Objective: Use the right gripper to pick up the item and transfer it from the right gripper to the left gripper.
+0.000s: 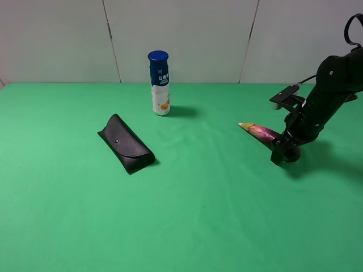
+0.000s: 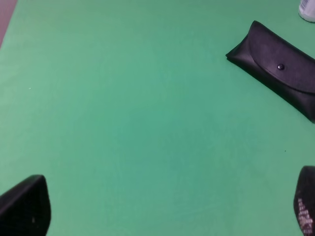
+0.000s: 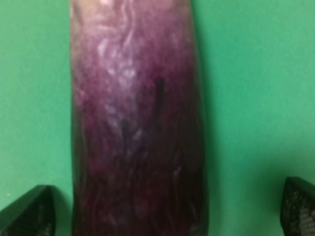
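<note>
The eggplant (image 1: 258, 131) lies on the right side of the green worktop (image 1: 198, 226), well apart from the black case (image 1: 126, 143) and the blue-capped bottle (image 1: 160, 85) on the left. Its long axis runs from the yellowish stem tip, which points left and slightly far, back toward the right and near, where the purple body passes behind my right hand (image 1: 282, 152). This hand is lowered directly over the thick end of the eggplant and is open to full width, gripping nothing. In the right wrist view the purple body fills the space between my two fingers (image 3: 27, 211), with green worktop showing on either side of it, so neither finger touches the skin. The fingers stand one on each side of the long axis, so I judge that closing them will clamp across the narrow width, which is the correct orientation for a pick. My left hand (image 2: 165, 206) is out of the high camera's sight; its own camera shows it wide open and empty above bare worktop with the case in view, so it is on the left side and far from the eggplant. The right hand is therefore the nearer one, and the next move requires only closing, then a lift toward the centre.
</note>
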You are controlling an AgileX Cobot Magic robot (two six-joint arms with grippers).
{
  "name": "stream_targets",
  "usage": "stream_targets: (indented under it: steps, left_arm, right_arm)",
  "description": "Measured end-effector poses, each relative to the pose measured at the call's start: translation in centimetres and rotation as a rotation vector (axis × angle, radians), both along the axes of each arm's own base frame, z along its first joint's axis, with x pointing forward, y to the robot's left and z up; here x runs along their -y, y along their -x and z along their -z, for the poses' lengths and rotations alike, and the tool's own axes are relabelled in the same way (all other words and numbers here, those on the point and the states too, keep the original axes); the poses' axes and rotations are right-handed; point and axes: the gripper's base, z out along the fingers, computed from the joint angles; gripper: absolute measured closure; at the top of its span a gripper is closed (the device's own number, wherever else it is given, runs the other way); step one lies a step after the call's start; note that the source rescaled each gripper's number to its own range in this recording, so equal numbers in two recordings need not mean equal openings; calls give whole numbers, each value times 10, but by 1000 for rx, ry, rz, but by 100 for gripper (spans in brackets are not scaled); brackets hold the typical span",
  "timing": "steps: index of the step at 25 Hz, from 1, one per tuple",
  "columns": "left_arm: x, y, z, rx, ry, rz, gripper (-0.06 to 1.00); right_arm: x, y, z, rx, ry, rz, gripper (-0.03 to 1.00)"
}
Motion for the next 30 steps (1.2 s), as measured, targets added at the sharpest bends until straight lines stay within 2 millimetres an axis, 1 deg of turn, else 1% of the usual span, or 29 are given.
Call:
stream_targets:
  steps: [3,4,5,6,8,9,10,11,12,22,25,30]
  left_arm:
    - [0,0,0,0,0,0,-4]
    - [0,0,0,0,0,0,-4]
    - [0,0,0,0,0,0,-4]
    - [0,0,0,0,0,0,-4]
    - [0,0,0,0,0,0,-4]
    - [0,0,0,0,0,0,-4]
    - [0,0,0,0,0,0,-4]
    - [0,0,0,0,0,0,-4]
    - [0,0,0,0,0,0,-4]
    - [0,0,0,0,0,0,-4]
    - [0,0,0,0,0,0,-4]
    - [0,0,0,0,0,0,-4]
  right_arm:
    - [0,0,0,0,0,1,-3]
    - [1,0,0,0,0,2,1]
    - [1,0,0,-1,0,2,12]
    - [1,0,0,-2,0,2,24]
    - [1,1,0,-9,1,2,53]
    - [1,1,0,-10,1,2,72]
    - [1,1,0,-15,2,1,94]
    - [1,1,0,-15,2,1,97]
    - [1,1,0,-17,3,0,96]
    - [1,2,0,-21,5,-2,96]
    - [1,4,-8,-17,4,-1,96]
    - [1,7,-30,27,-4,2,96]
